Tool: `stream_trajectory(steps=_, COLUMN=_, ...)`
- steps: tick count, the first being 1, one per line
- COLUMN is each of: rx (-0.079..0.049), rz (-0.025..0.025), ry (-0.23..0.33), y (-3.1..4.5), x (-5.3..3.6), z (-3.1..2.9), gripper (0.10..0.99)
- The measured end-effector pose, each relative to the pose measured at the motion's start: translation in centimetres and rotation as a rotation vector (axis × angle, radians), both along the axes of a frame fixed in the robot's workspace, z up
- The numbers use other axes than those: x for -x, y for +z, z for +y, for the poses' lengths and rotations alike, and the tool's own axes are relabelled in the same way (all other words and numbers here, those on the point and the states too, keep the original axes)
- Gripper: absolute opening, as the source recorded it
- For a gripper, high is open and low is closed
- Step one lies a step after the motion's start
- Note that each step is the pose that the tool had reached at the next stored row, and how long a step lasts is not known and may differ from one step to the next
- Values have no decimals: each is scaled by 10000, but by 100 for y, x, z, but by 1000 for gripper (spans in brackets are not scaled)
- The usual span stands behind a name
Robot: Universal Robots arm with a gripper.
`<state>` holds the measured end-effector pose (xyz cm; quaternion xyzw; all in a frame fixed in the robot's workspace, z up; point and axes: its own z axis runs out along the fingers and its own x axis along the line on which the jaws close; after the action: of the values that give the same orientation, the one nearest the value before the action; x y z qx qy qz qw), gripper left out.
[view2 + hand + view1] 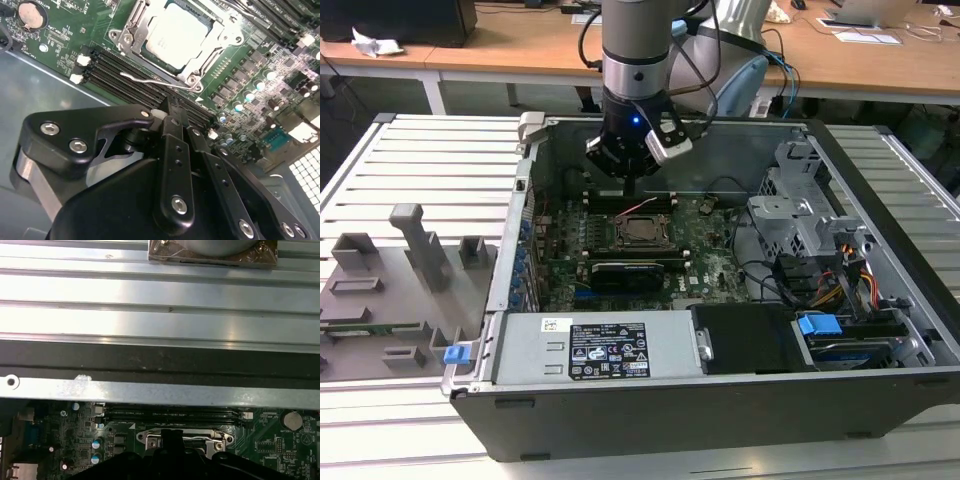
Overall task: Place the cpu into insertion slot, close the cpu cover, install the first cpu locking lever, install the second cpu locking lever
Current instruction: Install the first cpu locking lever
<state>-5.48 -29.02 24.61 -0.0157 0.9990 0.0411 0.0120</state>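
The cpu (pixel 176 34), a silvery square chip, sits in the insertion slot (pixel 642 231) on the green motherboard (pixel 710 265). The cpu cover (pixel 131 26), a metal frame, lies flat around the chip. A thin wire locking lever (pixel 150 80) stands raised from the socket's corner, slanting out over the memory slots; it is not latched. My gripper (pixel 630 188) hangs just behind the socket in the exterior view. Its black fingers (pixel 172 150) are drawn together, holding nothing. In the second wrist view my gripper (pixel 176 112) points at the lever's side of the socket. My gripper (pixel 170 436) also shows above the socket's edge.
Black memory slots (pixel 125 75) lie between gripper and socket. A long black card (pixel 638 270) sits in front of the socket. The power supply (pixel 590 350), drive cage (pixel 800 210) and cables (pixel 840 285) crowd the case. A grey fixture plate (pixel 390 290) lies at the exterior view's left.
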Motion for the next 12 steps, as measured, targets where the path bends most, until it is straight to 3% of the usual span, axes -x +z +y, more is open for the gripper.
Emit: stream_trajectory(steps=12, rx=0, rz=2, ry=283, y=-110, x=-79, z=14, gripper=106)
